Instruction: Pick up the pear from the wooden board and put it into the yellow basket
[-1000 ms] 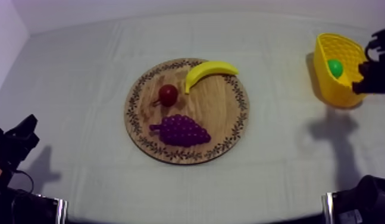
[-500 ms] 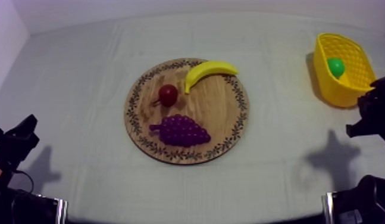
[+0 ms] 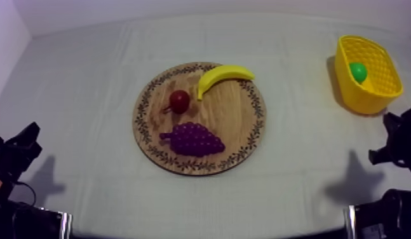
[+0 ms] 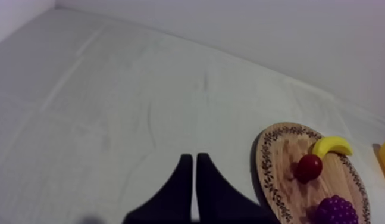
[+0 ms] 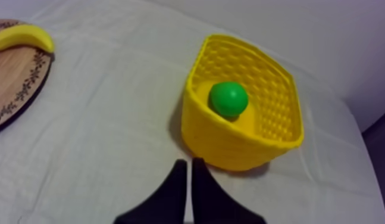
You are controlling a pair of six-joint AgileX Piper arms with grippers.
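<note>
The green pear [image 3: 357, 72] lies inside the yellow basket [image 3: 373, 105] at the far right of the table. From the right wrist view the pear [image 5: 228, 99] rests on the floor of the basket [image 5: 230, 143], just ahead of my right gripper [image 5: 188, 162], whose fingers lie together as a narrow wedge holding nothing. In the top view my right gripper [image 3: 392, 143] hangs below the basket, near the right edge. My left gripper [image 3: 30, 130] sits low at the left, shut on nothing [image 4: 193, 158]. The round wooden board [image 3: 239, 127] is in the middle of the table.
On the board lie a banana [image 3: 223, 76], a small red fruit [image 3: 179, 100] and a bunch of purple grapes [image 3: 194, 138]. Open cloth separates the board from the basket and from each arm.
My right gripper has drawn back from the basket's rim toward the near right edge of the table. The pear stays in the basket. The left arm has not moved.
</note>
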